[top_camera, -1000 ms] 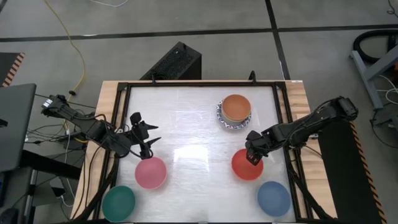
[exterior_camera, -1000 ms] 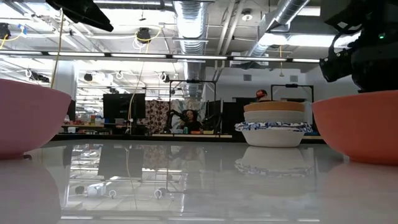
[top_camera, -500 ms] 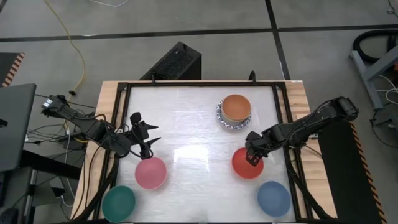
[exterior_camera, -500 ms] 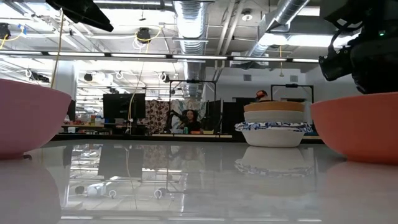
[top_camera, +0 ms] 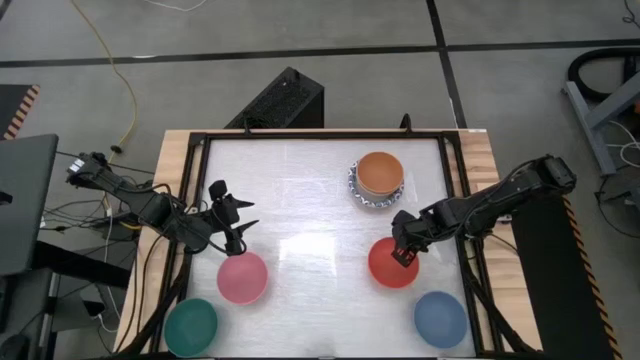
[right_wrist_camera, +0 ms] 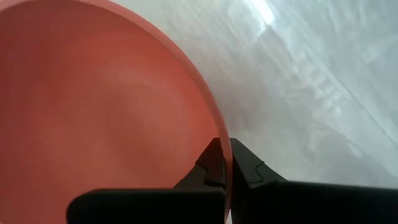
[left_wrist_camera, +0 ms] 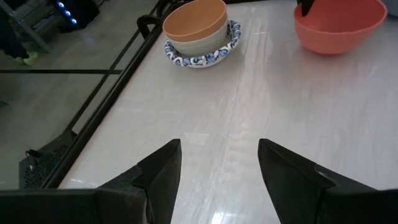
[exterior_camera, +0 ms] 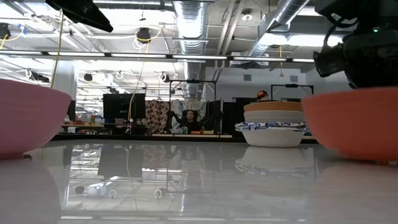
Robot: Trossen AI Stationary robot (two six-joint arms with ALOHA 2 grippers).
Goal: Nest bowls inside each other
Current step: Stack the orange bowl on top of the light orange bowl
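stack of nested bowls topped by plain orange bowl (top_camera: 379,176): up-table, just beyond right gripper | round red plastic bowl (top_camera: 393,265): rim pinched in right gripper (right_wrist_camera: 225,163), nearer arm | left gripper (left_wrist_camera: 219,163): fingers spread wide, empty

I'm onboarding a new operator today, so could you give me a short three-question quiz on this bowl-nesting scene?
1. True or false: the right gripper is shut on the rim of the round red bowl.
2. Multiple choice: what sits on top of the stack at the far side of the glossy white table? A. a plain orange bowl B. a green bowl C. a pink bowl
3. Fill in: the left gripper is open and hangs beside the round ___ bowl.

Key: 1. true. 2. A; it rests above a white bowl with a blue patterned rim. 3. pink.
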